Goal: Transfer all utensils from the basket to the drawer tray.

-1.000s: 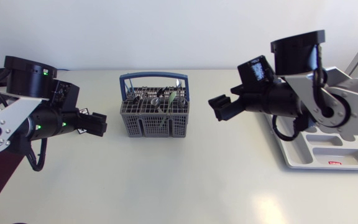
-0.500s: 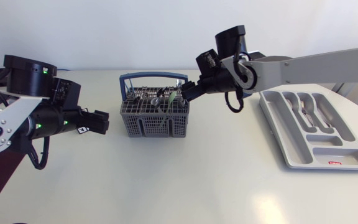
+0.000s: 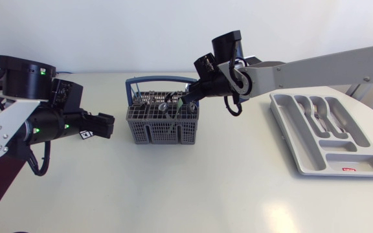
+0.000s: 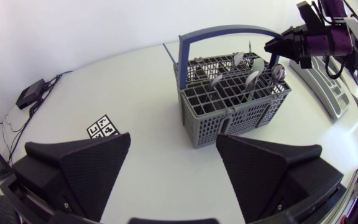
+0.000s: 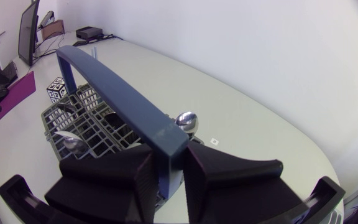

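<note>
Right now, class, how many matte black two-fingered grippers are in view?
2. The left gripper, open, is beside the grey plastic mesh basket; the right gripper is at that basket's blue arched handle. None seems hidden.

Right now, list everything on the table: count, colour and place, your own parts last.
cutlery basket: one, grey with a blue handle, middle of the table, towards its far side.
utensils: several, silver, standing in the basket; too crowded to count.
drawer tray: one, light grey, at the table's right.
cutlery: a few silver pieces, a fork among them, lying in the tray.
marker tag: one, black and white, flat on the table near the left gripper.
table: one, white.
left gripper: black, open, empty, left of the basket.
right gripper: black, at the basket's right end, by the handle.
</note>
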Robot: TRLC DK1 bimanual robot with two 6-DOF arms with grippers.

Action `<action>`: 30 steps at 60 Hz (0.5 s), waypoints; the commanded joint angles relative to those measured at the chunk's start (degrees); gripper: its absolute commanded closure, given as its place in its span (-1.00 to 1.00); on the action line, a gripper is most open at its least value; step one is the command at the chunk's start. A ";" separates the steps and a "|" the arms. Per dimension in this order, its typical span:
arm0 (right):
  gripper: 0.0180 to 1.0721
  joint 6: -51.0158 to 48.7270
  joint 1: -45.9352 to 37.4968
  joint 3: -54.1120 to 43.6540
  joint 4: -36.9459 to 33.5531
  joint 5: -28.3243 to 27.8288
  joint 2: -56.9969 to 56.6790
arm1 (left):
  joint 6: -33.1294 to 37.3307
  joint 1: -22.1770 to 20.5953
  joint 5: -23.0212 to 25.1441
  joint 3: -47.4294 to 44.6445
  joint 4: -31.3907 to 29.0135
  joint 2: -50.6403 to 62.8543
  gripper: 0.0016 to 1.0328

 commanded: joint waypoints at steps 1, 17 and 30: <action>0.80 -1.30 -0.37 -4.33 -0.07 -0.21 -3.61 | 0.00 -0.60 0.66 0.35 -0.14 -1.14 -0.86; 0.79 -1.47 -0.46 -15.23 -0.77 -0.65 -13.81 | 1.15 -2.36 1.10 0.44 -2.95 -2.90 -0.86; 0.62 -1.38 0.68 -24.19 0.02 1.55 -22.68 | 1.50 -3.94 2.07 -0.62 -3.65 -3.51 -0.86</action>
